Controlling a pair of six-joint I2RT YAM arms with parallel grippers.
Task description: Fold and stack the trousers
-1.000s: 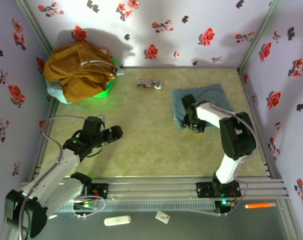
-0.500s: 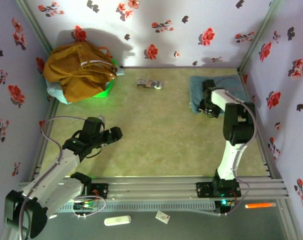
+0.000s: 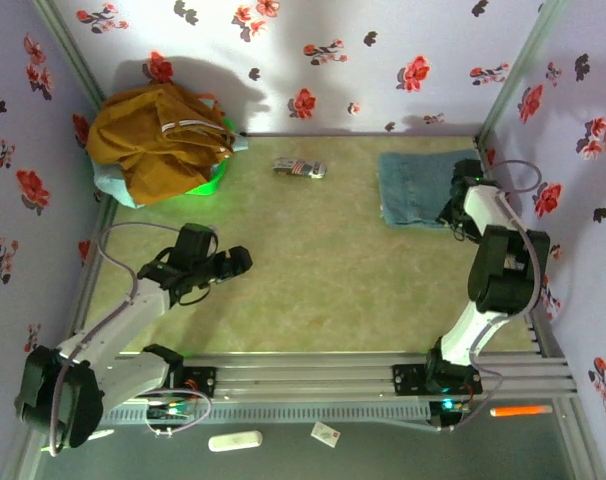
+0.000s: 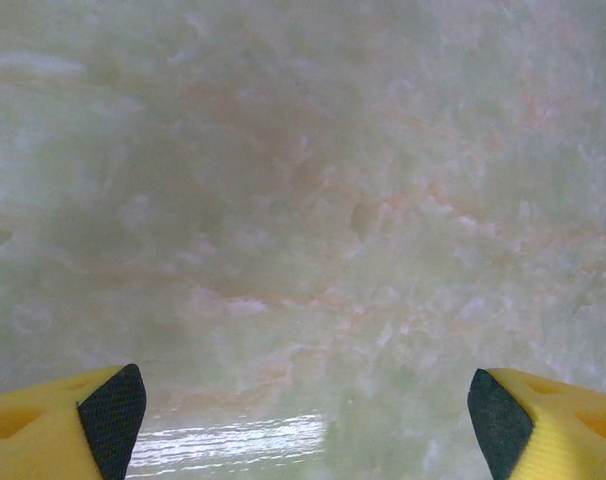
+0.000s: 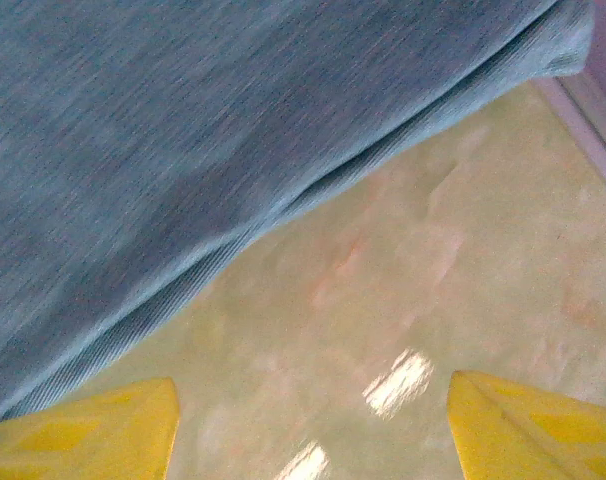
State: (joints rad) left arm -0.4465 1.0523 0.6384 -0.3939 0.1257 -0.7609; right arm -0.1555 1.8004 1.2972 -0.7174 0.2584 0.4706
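A pale green marbled table [image 3: 313,250] sits inside an enclosure, with two robot arms mounted at its near edge. In the far left corner lies a heap of mustard-yellow cloth [image 3: 153,135].

In the far right corner lie the trousers [image 3: 415,188], folded into a flat blue denim rectangle. Its longer side runs left to right, and its right end is close to the right wall.

The right gripper [image 3: 457,205] hangs at the right-hand edge of this bundle, so the denim lies to its left. In the right wrist view the right gripper [image 5: 313,430] has its yellow fingers spread wide, with bare table between them and nothing held. A folded edge of the trousers [image 5: 183,150] runs diagonally just beyond them.

The left gripper [image 3: 235,262] is over the near left part of the table, well apart from the trousers. The left wrist view shows the left gripper [image 4: 303,410] opened wide and empty above bare table.

The right arm is far nearer, so any further handling of the bundle likely falls to it.

A small patterned packet [image 3: 299,168] lies near the far wall, between the heap and the trousers.
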